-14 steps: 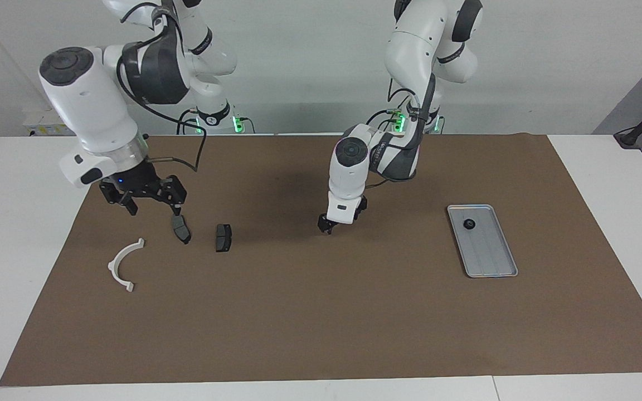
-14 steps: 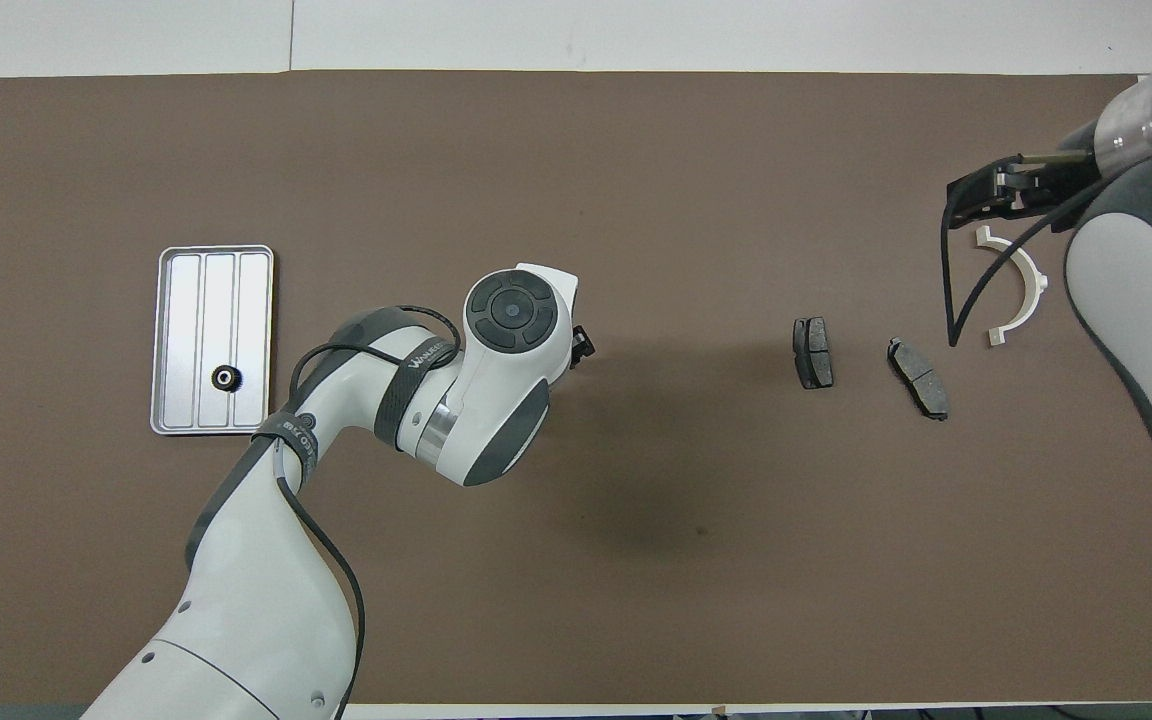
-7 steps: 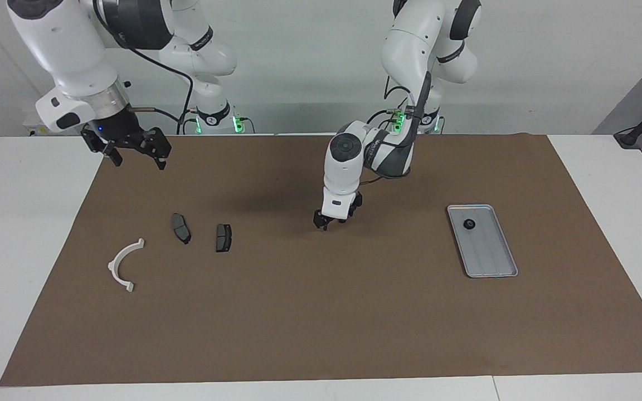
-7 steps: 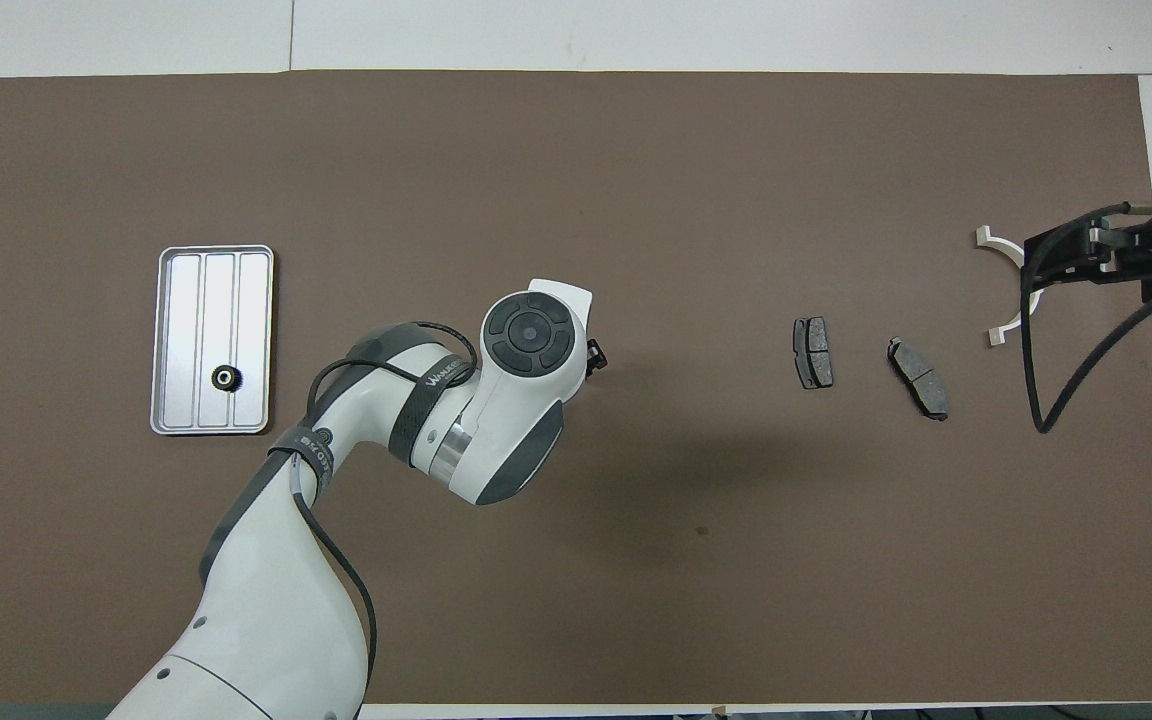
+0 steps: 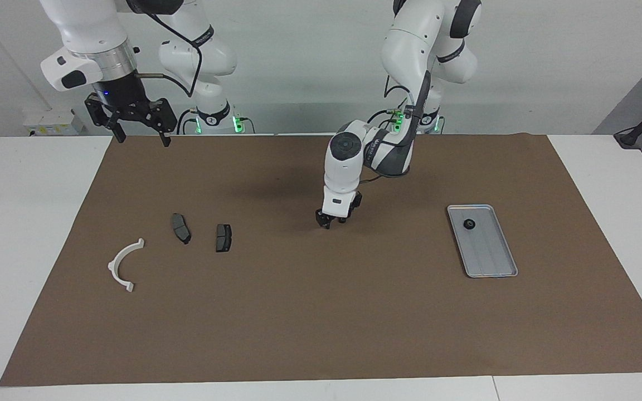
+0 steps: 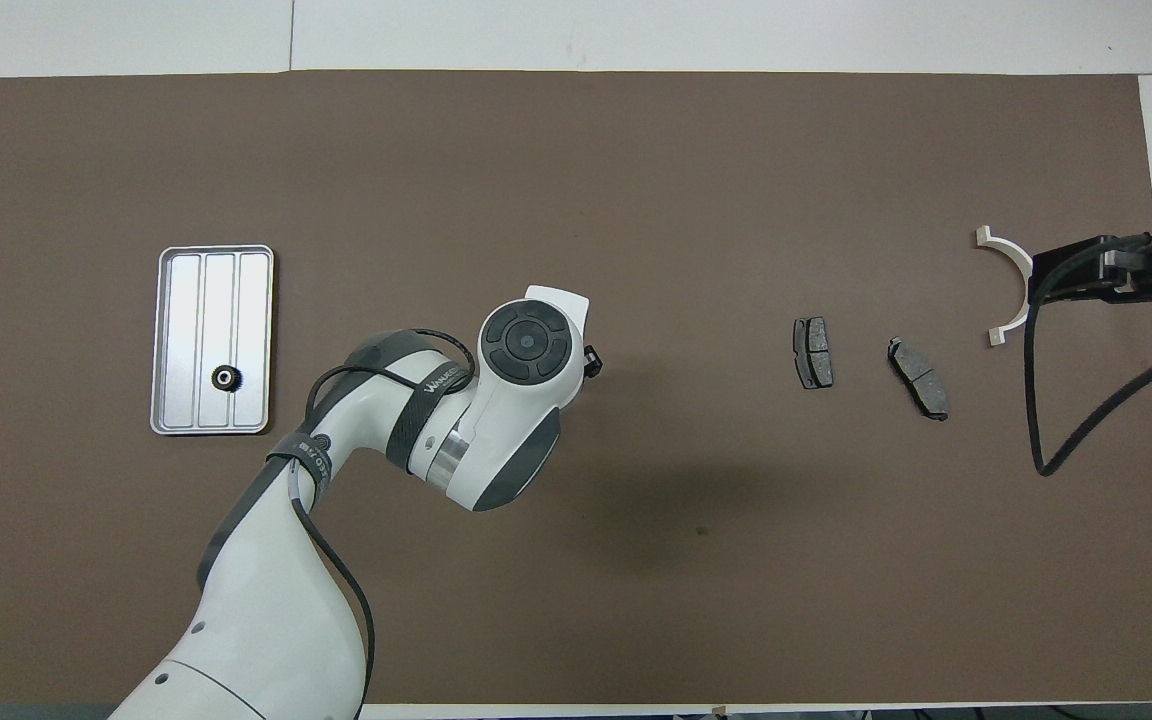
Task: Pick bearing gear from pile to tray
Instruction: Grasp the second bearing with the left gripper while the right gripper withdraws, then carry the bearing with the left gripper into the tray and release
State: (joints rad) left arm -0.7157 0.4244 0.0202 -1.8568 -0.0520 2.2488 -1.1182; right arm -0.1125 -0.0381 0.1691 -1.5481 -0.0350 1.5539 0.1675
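Right gripper (image 5: 137, 131): over the last second it went from lower down to high over the robots' edge of the brown mat (image 5: 321, 312) at the right arm's end. Fingers spread wide, nothing between them. Reads as a retreat, not a pick.

Left gripper (image 5: 332, 221): hangs low over mid-mat, barely shifted in that second. Can't tell if its fingers are open or closed; nothing visible in them.

Next row out, toward the right arm's end: two dark grey brake pads (image 5: 180, 228) and (image 5: 223, 238), side by side with a gap, unmoved. At the left arm's end, the silver tray (image 5: 494, 267) with one small black round bearing gear (image 5: 469, 224) lying in the end of it nearer the robots, clear of the rim.

Farthest of the pile: white arc bracket (image 5: 123, 266), untouched.

Judgement: gear is already in the tray and I see no other round piece left in the pile, only pads and bracket. Both arms are clear of the parts, so the task looks finished, or near it.
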